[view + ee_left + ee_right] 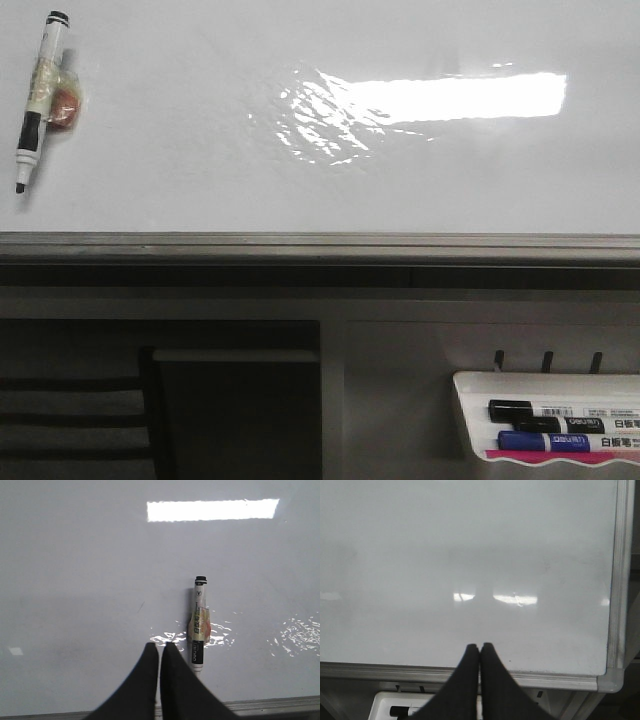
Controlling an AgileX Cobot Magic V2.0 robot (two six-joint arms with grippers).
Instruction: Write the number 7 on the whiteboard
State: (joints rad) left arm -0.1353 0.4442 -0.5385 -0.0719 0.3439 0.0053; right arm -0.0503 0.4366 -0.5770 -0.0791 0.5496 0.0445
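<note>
Glare streaks the large glossy white whiteboard (200, 150), where a short dark slanted mark (141, 607) lies beside a black-capped marker (198, 628). Both pincers, left (159, 647) and right (479, 647), sit closed, empty. Three markers (560, 425) fill the white tray (465, 400).

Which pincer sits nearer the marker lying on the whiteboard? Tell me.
Left. The left pincer is shut right beside the marker on the whiteboard. The right pincer is shut near the far corner, no marker nearby.

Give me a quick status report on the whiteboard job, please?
Left gripper and right gripper shut, empty. Marker lies uncapped on whiteboard, ungrasped. No 7 visible. Nothing in the way.
</note>
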